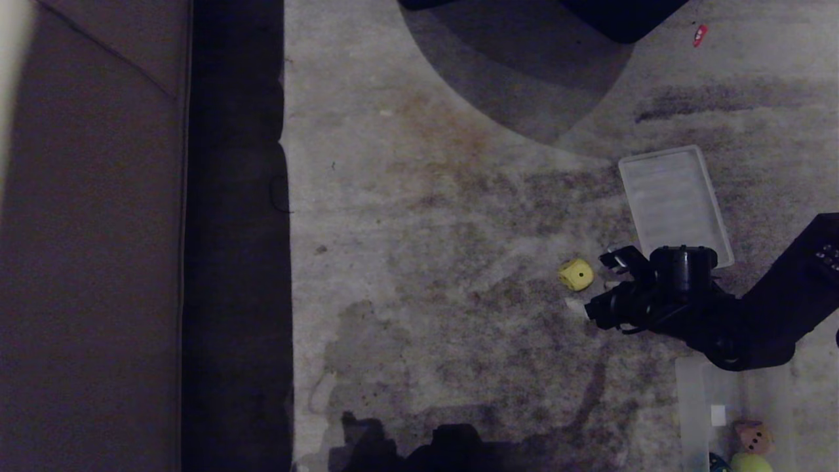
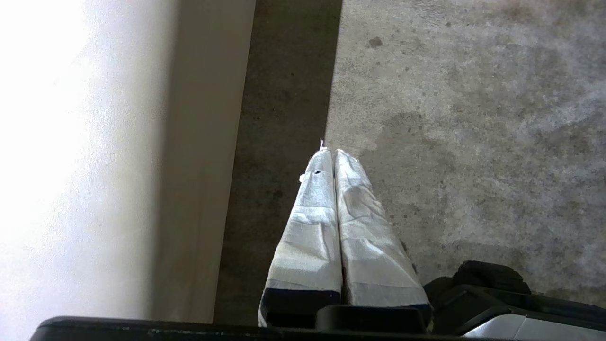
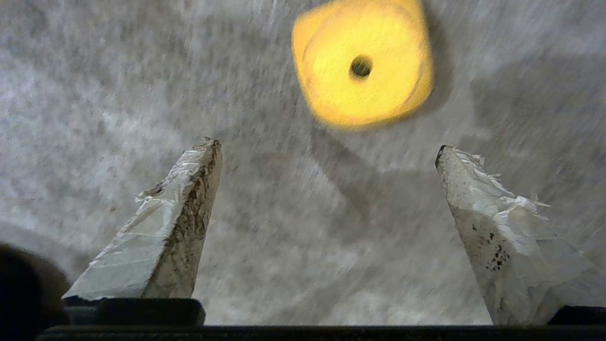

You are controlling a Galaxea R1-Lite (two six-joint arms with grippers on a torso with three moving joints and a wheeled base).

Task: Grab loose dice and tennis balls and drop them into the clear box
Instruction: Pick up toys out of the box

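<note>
One clear box (image 1: 696, 406) sits at the lower right corner of the head view, on the carpet (image 1: 459, 216), w/ translucent upright walls and a rounded corner; only part of it shows. Inside: a brown die (image 1: 754, 436) w/ dark dots, and a fuzzy yellow-green tennis ball (image 1: 750, 463) just below it at the frame edge. A dark item beside the ball is too cut off to tell.

Loose yellow die (image 1: 576, 274) lies on the carpet, well apart from the box, just left of the right gripper (image 1: 593, 288). It's a cube w/ rounded corners, no long axis; the single-dot face points up toward the cameras. In the right wrist view the die (image 3: 362, 64) is ahead of the tips, not between them, not touching.

Right gripper is spread wide, nothing in it; fingers (image 3: 163, 237) are wrapped in wrinkled white tape, scuffed dark.

Left gripper (image 2: 331, 154) hangs over the carpet edge beside a couch (image 1: 92, 262), its taped fingers pressed together, empty.

Flat ribbed clear lid (image 1: 675, 203) lies on the carpet beyond the right arm. Carpet is grey, mottled, stained.
</note>
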